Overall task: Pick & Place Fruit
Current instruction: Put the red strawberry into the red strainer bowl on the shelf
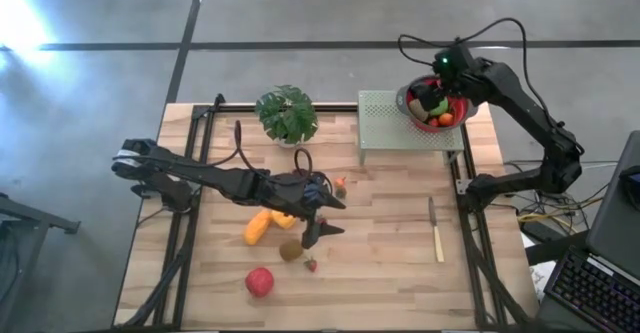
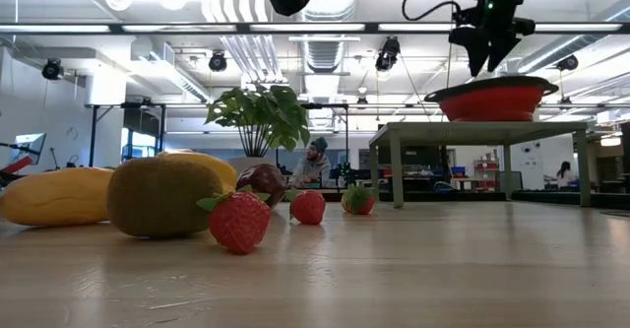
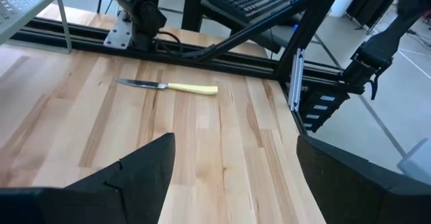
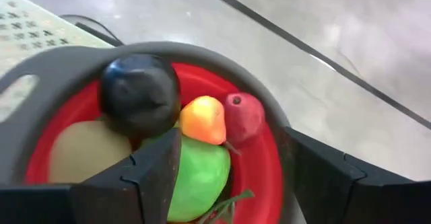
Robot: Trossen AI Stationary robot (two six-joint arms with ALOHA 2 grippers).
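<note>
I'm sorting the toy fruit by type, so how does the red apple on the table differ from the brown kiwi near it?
The red apple is smooth, round and bright red; the brown kiwi is dull brown, oval and rough-looking. From above, the apple looks larger than the kiwi. The apple lies alone toward the table's front edge; the kiwi sits close to the left gripper with a strawberry right beside it. Both rest on the wooden table, not yet in the bowl.

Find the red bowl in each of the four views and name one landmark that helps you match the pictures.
High view: red bowl at upper right, on the green perforated stand, under the right pincer.
Low view: upper right, on top of the stand.
Left wrist view: not in it.
Right wrist view: left and lower middle, its red inner wall around the fruit.
Shared landmark: the stand.
</note>
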